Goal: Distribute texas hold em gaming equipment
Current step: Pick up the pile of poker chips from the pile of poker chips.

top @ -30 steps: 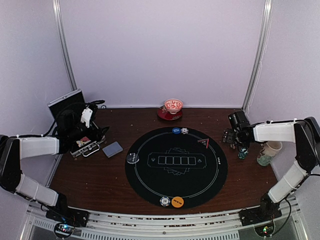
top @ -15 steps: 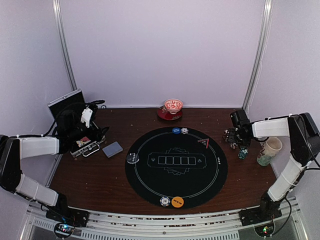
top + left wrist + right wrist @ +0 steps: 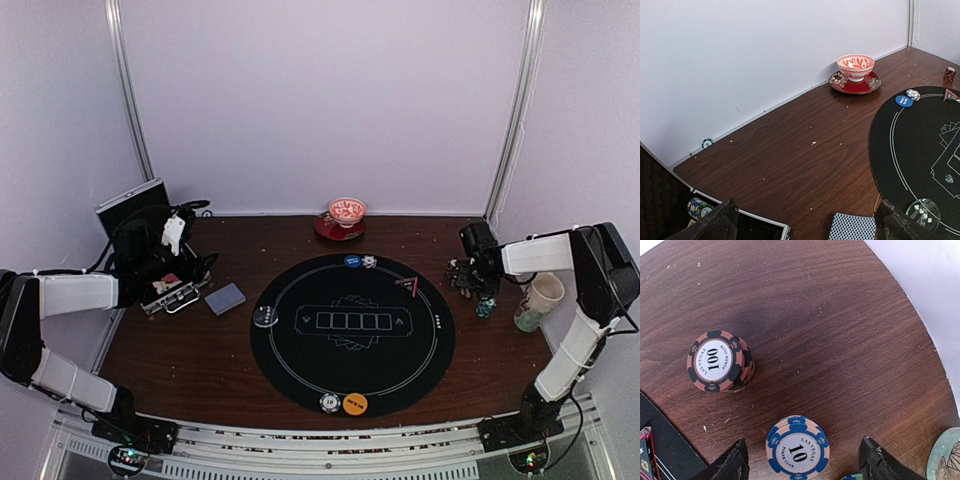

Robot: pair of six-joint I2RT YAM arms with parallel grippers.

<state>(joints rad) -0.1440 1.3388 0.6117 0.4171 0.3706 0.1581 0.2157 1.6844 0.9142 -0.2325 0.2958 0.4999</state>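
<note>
You had the layout partly done. On the black mat (image 3: 300, 370), a blue marker disc (image 3: 352, 261) and an upper chip (image 3: 369, 262) sat at the top edge. An orange marker disc (image 3: 355, 404) and a lower chip (image 3: 328, 403) sat at the bottom edge, and a clear disc (image 3: 265, 316) at the left edge. The card deck (image 3: 225, 298) lay on the desk (image 3: 200, 360) left of the mat, so I judged the dealing was not yet begun. More chips waited in the case (image 3: 170, 292).

Your right tool (image 3: 802, 445) hung with its jaws apart on either side of the blue 10 stack (image 3: 796, 448), touching nothing; the 100 stack (image 3: 717, 361) stood apart at the upper left of that view. Your left tool (image 3: 807, 210) was spread wide and empty above the deck.

Against the earlier frame, your right elbow had shifted away from the right edge while the tool kept to the same stacks. The left arm and the mat's pieces had not moved.
</note>
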